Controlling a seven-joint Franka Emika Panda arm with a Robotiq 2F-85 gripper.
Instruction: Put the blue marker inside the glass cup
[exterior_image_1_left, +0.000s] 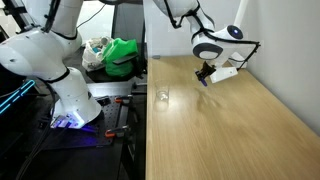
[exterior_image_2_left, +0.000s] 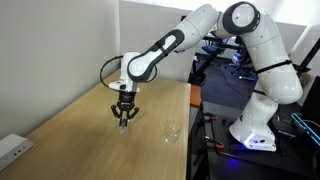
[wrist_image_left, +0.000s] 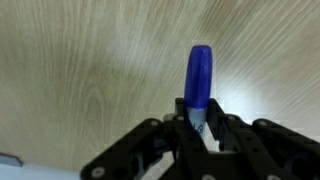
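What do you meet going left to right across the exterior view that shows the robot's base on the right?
White box at the table edge → tool gripping the blue marker → glass cup → robot base.

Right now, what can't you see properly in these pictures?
The blue marker: lower end hidden inside the pincer, wrist view; too small in both exterior views.
The glass cup: only a faint outline in both exterior views; outside the wrist view.
The pincer: its body cut off by the wrist view's bottom edge.

No text, label, brand or number can be read on anything here.
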